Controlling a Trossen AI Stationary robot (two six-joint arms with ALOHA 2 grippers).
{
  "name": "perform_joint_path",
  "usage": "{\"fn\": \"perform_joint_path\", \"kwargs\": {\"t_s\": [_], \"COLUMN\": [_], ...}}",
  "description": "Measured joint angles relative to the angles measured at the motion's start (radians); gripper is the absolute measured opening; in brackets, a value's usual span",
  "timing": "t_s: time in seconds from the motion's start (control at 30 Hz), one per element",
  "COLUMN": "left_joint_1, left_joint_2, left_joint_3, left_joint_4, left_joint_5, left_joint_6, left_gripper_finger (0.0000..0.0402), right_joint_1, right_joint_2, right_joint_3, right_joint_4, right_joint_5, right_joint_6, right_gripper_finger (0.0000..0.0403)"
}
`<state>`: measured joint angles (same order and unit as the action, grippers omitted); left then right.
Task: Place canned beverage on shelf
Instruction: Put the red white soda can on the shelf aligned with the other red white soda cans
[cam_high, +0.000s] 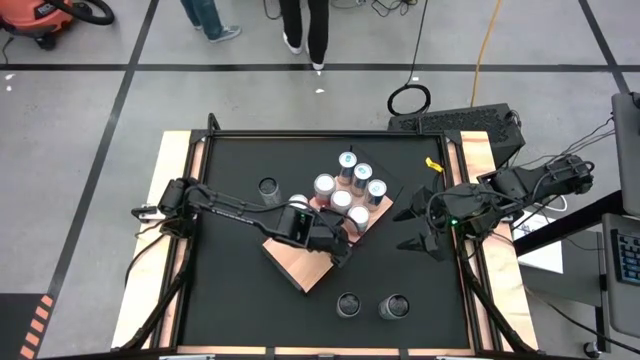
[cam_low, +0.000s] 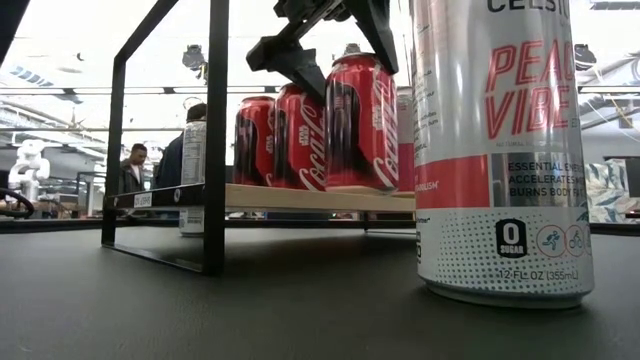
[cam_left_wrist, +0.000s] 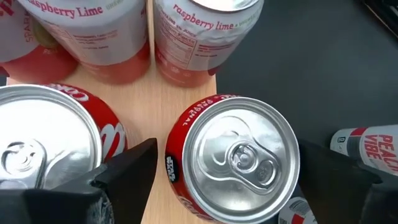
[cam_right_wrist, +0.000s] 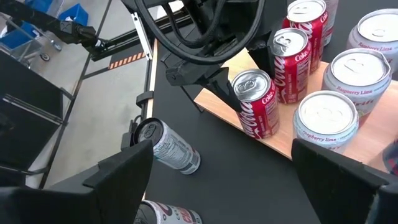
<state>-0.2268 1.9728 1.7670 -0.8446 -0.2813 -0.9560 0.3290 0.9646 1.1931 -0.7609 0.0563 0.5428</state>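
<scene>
On the shelf, at its edge, a red can stands upright between the fingers of the left gripper. The jaws are spread wide to either side of it, and the fingers show a gap from the can's side, so nothing is gripped. More cans stand behind it on the board. The right gripper waits open over the table, right of the shelf.

Red cola can: stood upright, unopened, at the edge of the light-brown wooden shelf, beside other cans.
</scene>
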Motion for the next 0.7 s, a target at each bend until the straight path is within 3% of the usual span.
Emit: {"fn": "perform_joint_path", "kwargs": {"t_s": [0.53,0.7], "left_joint_1": [0.002,0.006], "left_joint_2": [-0.016,-0.042], "left_joint_3": [0.193,0.281], "left_joint_4": [-0.098,-0.209], "left_joint_5": [0.049,0.047], "left_joint_6": [0.080,0.144], "left_gripper_finger": [0.0348,0.0348], "right_joint_1": [0.001,0.028], "right_joint_2": [0.029,0.083], "right_joint_3": [0.000,0.000], "right_joint_4": [0.059,0.128], "right_joint_5": [-0.031,-0.031], "right_joint_6": [0.044,0.069], "right_gripper_finger": [0.0361,0.0353]}}
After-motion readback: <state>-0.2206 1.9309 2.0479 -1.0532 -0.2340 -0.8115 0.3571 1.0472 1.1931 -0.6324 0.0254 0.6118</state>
